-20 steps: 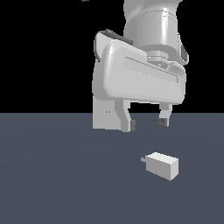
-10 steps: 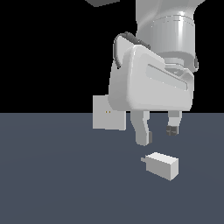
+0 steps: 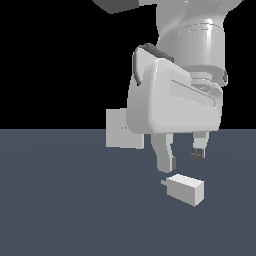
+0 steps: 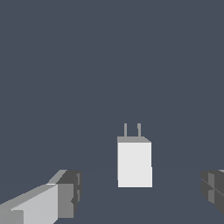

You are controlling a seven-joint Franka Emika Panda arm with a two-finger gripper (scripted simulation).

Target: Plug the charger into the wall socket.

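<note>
While lying flat, charger (image 3: 185, 189) prongs toward wall socket (image 3: 119, 128), end effector (image 3: 181, 158) spread above

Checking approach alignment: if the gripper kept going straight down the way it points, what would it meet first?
Probably the charger: it lies just below the open gripper, between the fingers in the wrist view, though depth alignment is uncertain.

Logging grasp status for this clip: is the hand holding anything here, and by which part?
Nothing is held. The hand is open above the small white-grey pronged charger block, which lies on the floor untouched.
</note>
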